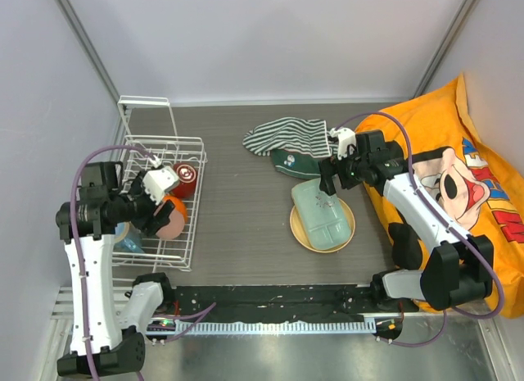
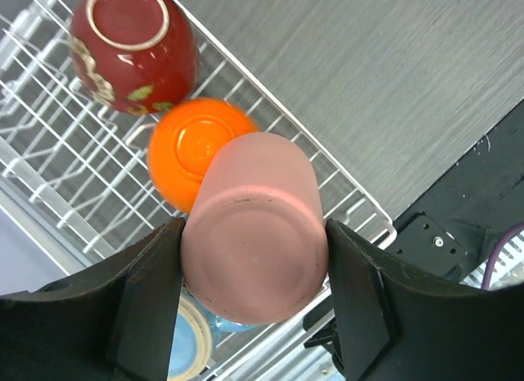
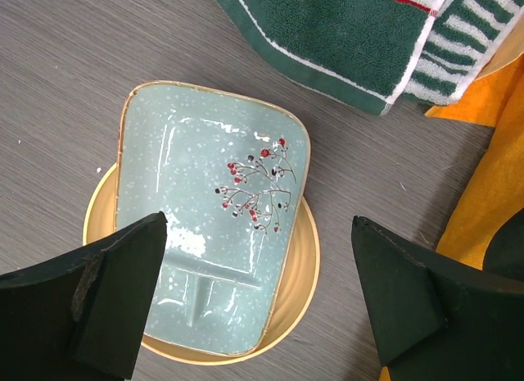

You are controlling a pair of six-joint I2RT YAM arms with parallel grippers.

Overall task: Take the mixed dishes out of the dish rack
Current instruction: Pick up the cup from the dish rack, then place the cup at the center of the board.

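Note:
My left gripper (image 2: 255, 258) is shut on the pink cup (image 2: 254, 233), one finger pressed against each side and the cup's base facing the wrist camera. It sits over the near right part of the white wire dish rack (image 1: 199, 192). Just beyond the cup in the rack are the orange bowl (image 2: 192, 147) and the dark red cup (image 2: 135, 49). A bowl with a cream rim and blue inside (image 2: 192, 340) lies to the left of the pink cup. On the table, the pale green tray (image 3: 205, 233) rests on the tan plate (image 3: 299, 291). My right gripper (image 3: 258, 274) hangs open above them, holding nothing.
A striped green-white cloth (image 1: 286, 139) lies behind the plate. A large orange cartoon-print fabric (image 1: 458, 176) fills the right side beside the right arm. The rack's tall upright frame (image 1: 146, 111) stands at its far end, against the left wall.

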